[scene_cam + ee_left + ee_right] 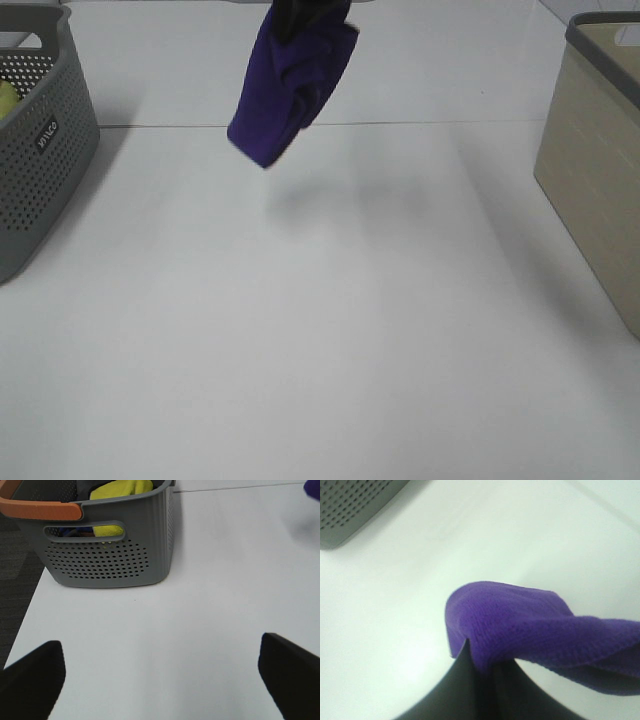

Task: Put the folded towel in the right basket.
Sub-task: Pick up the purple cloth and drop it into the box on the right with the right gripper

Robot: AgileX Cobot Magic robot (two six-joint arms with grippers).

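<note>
A folded purple towel (290, 80) hangs in the air over the far middle of the white table (330, 330), casting a soft shadow below. My right gripper (310, 14) is shut on its top edge, mostly cut off by the frame. In the right wrist view the towel (530, 625) bulges out over the dark gripper (487, 669). The beige right basket (595, 170) stands at the right edge, well to the right of the towel. My left gripper (162, 680) is open and empty, high over the table near the grey basket (107, 555).
The grey perforated left basket (35, 150) stands at the left edge with a yellow-green cloth (120, 490) inside and an orange handle (42, 510). A corner of the purple towel (314, 487) shows in the left wrist view.
</note>
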